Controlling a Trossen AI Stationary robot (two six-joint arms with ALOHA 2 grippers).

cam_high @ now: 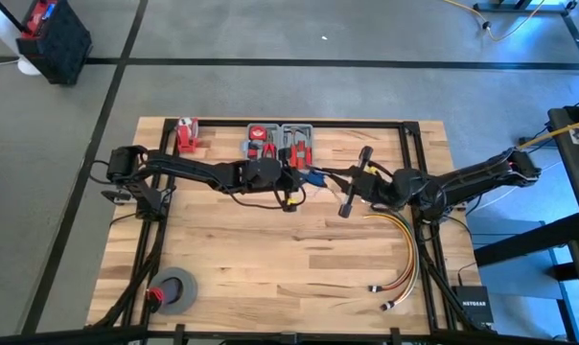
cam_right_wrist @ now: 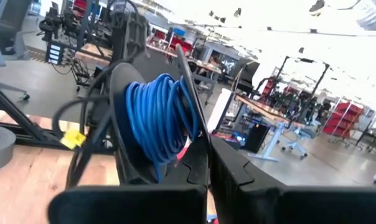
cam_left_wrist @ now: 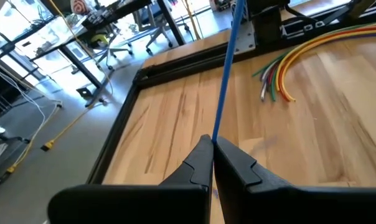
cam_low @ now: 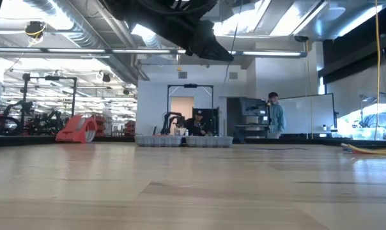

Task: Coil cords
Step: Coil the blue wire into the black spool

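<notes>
With both tools clenched, the left tool (cam_left_wrist: pixel 211 144) pinching the taut cord (cam_left_wrist: pixel 226 74) toward twelve o'clock risked slippage, unravelling the coil (cam_right_wrist: pixel 158 118).

tape roll (cam_high: pixel 177 289) front-left, cable bundle (cam_high: pixel 402 251) front-right

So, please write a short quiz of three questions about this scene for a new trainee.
1. True or false: the left claw is shut on the blue cord.
2. What does the right wrist view show wound just beyond the right claw? A) grey tape B) a coil of blue cord C) the coloured cable bundle
3. Fill in: the roll of grey tape lies near the table's front ____ corner, seen from above.

Key: 1 true; 2 B; 3 left.
</notes>
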